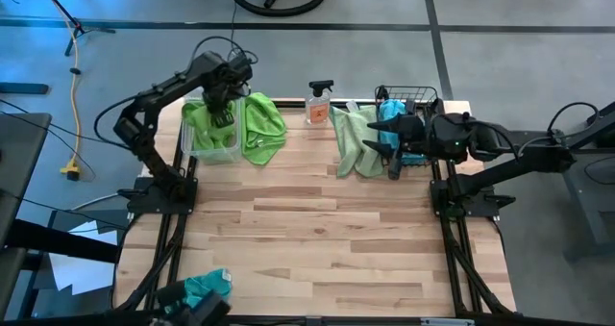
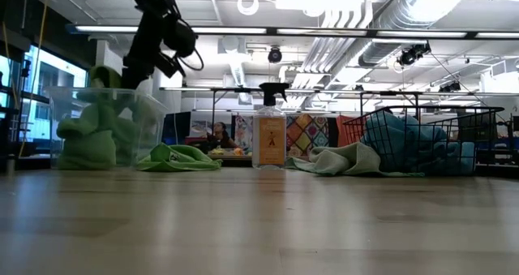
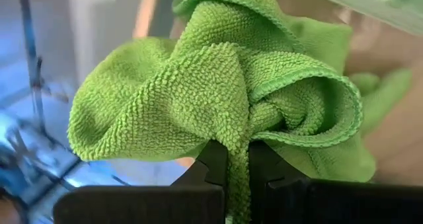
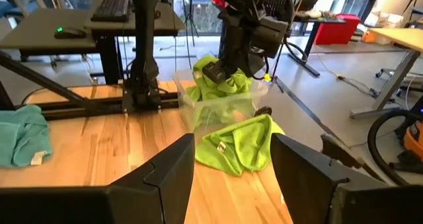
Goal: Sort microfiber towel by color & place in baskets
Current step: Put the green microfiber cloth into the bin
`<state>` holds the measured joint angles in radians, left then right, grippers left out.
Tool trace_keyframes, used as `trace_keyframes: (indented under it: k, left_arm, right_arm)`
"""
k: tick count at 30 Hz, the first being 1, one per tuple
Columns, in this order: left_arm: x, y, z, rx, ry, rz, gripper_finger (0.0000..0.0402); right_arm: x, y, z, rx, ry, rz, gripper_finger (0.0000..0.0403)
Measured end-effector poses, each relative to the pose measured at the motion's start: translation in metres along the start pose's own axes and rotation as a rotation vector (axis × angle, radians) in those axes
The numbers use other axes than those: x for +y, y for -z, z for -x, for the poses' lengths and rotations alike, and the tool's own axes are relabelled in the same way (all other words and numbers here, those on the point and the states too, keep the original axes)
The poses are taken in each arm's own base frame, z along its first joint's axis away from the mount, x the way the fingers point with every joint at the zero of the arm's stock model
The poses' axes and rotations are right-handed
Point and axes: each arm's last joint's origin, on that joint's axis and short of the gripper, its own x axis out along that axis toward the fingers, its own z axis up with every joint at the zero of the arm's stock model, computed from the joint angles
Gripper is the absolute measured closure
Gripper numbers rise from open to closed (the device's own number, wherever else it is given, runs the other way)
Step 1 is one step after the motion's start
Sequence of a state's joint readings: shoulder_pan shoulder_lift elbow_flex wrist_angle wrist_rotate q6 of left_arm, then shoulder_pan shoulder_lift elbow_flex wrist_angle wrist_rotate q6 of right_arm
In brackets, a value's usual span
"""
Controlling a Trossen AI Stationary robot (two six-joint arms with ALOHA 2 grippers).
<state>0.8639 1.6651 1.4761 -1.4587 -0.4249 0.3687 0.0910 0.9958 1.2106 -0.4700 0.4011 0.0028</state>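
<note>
Green towel [image 3: 218,98] above clear tub [image 1: 213,145]

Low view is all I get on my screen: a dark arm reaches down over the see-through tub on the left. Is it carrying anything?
Observer: Yes. The left gripper is shut on a lime green towel, bunched between its fingers above the clear tub.
Operator: Where's the other arm? I can't find it.
Observer: The right gripper is open and empty, by the black wire basket at the table's far right.
Operator: Any cloths I can't see from here?
Observer: One blue towel lies at the table's near left edge, far from both baskets.
</note>
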Motion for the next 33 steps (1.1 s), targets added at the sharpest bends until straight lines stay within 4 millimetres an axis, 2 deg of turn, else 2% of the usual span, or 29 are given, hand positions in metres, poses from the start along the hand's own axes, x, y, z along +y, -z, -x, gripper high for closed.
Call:
trace_keyframes:
  k: [6, 13, 19, 26, 30, 33]
  left_arm:
    - [0.000, -0.013, -0.012, -0.009, -0.010, -0.217, 0.0401]
    - [0.002, -0.022, -0.034, -0.099, 0.047, -0.148, 0.0401]
    - [0.003, -0.011, -0.049, -0.087, 0.086, -0.116, 0.0401]
    - [0.005, 0.014, -0.047, -0.189, 0.106, -0.048, 0.0401]
    - [0.002, 0.029, -0.052, -0.169, 0.106, -0.083, 0.0401]
    - [-0.003, 0.034, -0.059, -0.144, 0.109, -0.127, 0.0401]
  right_arm:
    - [0.000, 0.004, 0.000, 0.043, 0.001, -0.034, 0.0207]
    - [0.000, 0.009, 0.000, 0.089, 0.005, -0.087, 0.0207]
    - [0.000, 0.012, 0.001, 0.115, 0.009, -0.107, 0.0207]
    - [0.000, 0.012, 0.001, 0.114, 0.009, -0.113, 0.0207]
    - [0.000, 0.012, 0.001, 0.114, 0.011, -0.131, 0.0207]
    - [0.000, 0.012, 0.001, 0.113, 0.011, -0.132, 0.0207]
